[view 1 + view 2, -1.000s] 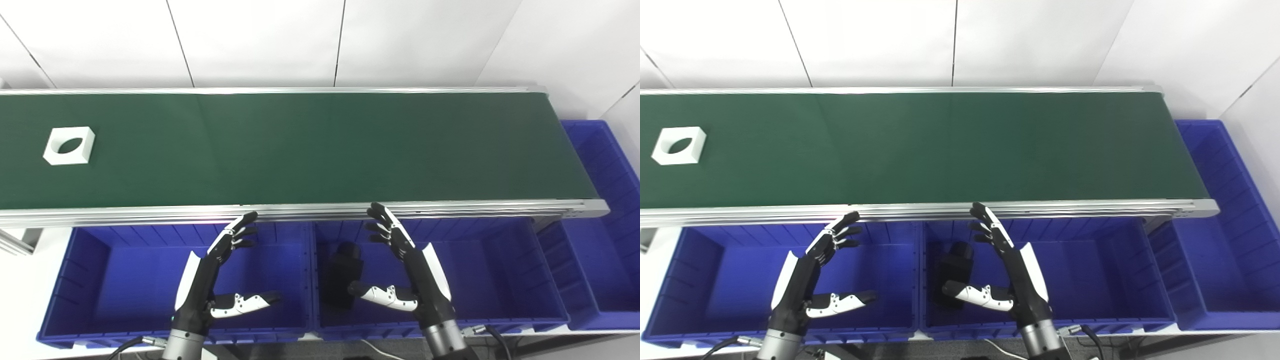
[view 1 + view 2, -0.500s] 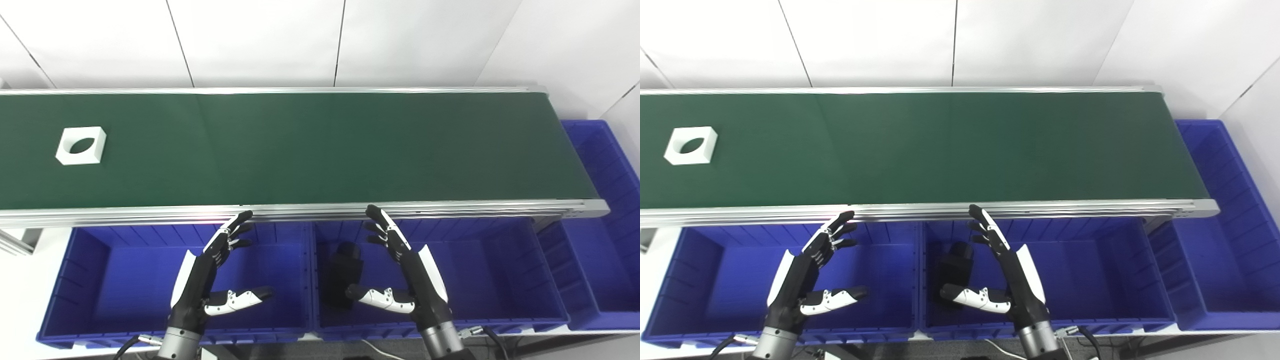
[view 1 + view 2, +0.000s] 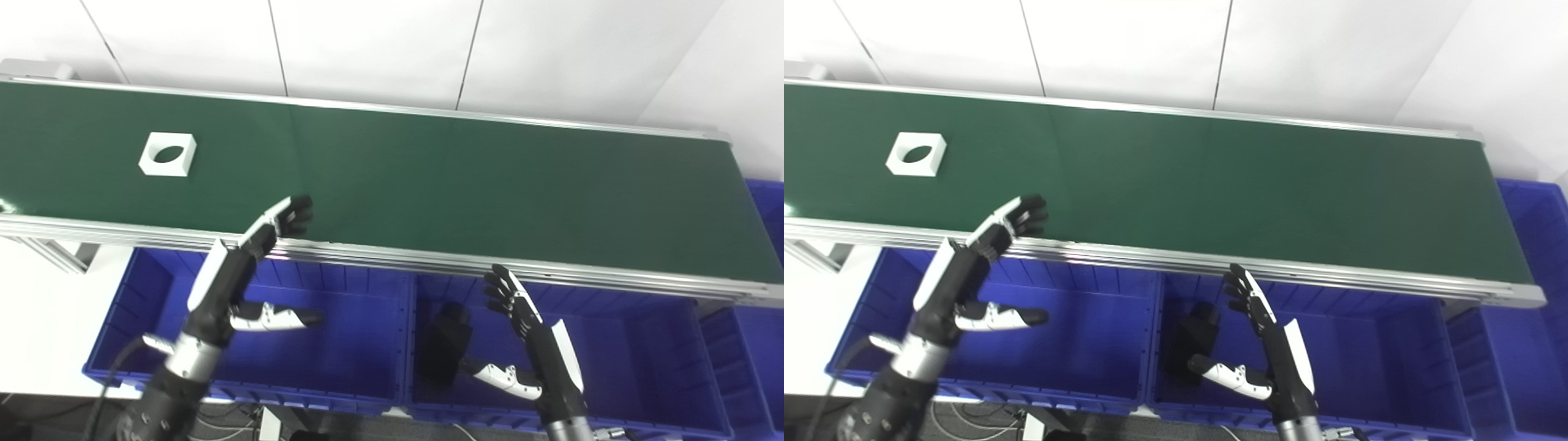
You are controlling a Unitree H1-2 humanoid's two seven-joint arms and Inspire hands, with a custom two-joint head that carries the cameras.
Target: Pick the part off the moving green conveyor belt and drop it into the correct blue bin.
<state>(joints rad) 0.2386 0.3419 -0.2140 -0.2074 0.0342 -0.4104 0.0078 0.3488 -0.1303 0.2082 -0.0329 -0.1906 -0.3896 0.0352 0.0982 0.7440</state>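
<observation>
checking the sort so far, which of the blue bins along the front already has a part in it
The middle bin, under the right hand: a black part lies at its left end. The left bin shows only bare floor; the right-end bin is partly out of view.

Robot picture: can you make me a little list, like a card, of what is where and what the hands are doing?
belt: long green conveyor belt, silver rails
part: white square block with a round hole, lying on the belt toward its left end
left hand: open, empty, fingertips over the belt's near edge, apart from the block
right hand: open, empty, above the middle bin
bins: blue bins along the belt's near side
in middle bin: a black part
</observation>
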